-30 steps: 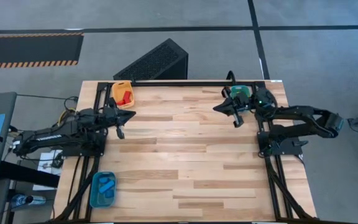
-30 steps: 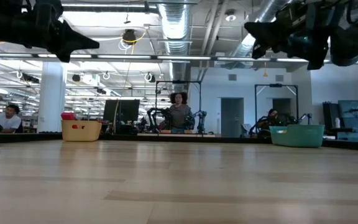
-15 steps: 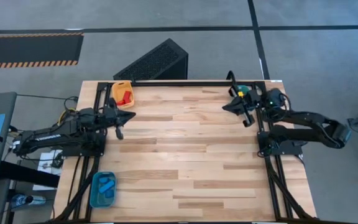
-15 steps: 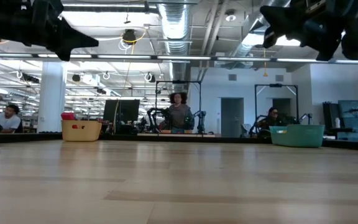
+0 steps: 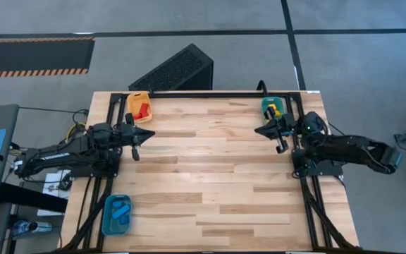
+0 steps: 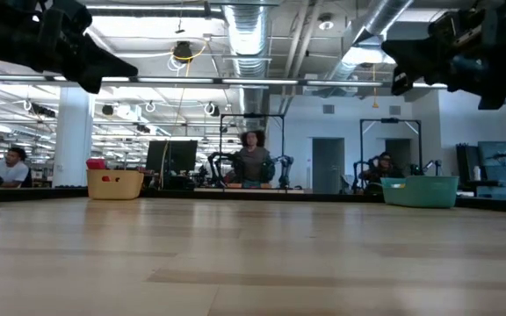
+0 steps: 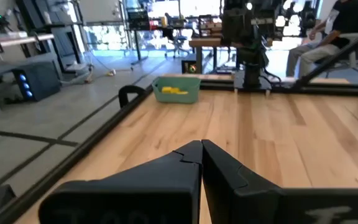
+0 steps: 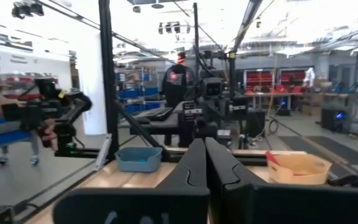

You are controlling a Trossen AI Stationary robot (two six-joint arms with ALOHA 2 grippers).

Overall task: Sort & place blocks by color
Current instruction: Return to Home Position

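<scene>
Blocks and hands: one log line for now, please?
red blocks in orange bin | blue blocks in blue bin | yellow blocks in green bin | left hand shut, above table | right hand shut, above table
</scene>
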